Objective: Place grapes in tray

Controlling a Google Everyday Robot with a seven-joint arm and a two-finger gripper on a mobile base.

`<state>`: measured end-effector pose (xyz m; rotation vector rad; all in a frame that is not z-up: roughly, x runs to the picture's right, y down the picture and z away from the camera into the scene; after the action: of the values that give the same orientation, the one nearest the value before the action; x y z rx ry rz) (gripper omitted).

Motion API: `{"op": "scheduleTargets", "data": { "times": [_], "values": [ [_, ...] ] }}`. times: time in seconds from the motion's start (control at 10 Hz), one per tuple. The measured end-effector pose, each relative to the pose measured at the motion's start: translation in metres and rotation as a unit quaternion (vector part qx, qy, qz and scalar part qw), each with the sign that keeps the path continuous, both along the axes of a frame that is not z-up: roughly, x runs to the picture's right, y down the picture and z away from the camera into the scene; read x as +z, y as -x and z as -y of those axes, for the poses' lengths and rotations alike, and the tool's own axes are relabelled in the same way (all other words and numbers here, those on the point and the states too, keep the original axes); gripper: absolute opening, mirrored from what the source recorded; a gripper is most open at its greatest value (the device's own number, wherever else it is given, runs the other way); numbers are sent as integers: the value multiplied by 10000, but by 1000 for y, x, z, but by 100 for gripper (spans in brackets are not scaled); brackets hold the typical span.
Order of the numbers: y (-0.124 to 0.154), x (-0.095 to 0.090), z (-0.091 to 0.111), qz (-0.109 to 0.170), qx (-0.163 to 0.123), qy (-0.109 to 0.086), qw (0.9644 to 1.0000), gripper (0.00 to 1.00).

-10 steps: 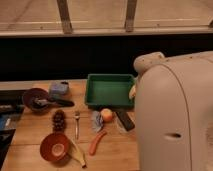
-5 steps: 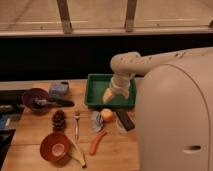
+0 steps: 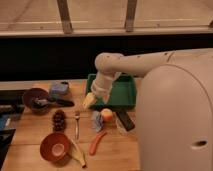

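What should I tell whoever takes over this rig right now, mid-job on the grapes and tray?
The gripper hangs over the table by the tray's front left corner, apart from the grapes.
The grapes lie on the table, left of the fork.
The tray sits at the back, with no grapes showing in it.
Done: nothing yet.
Left: reach the grapes, grasp, carry to the tray, release.

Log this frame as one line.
task: grapes to tray | end effector: at tray near corner | grapes: on table by fork, not held
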<state>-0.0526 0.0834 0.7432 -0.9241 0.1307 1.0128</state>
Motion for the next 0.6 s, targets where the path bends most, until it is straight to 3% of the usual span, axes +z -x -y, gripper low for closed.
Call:
{"op": "scheduleTargets", "data": {
  "times": [0.4, 0.6],
  "values": [
    [-2, 2, -4, -53, -118, 0, 9999, 72],
    [24, 13, -9, 51, -372, -1, 9993, 72]
  ]
}}
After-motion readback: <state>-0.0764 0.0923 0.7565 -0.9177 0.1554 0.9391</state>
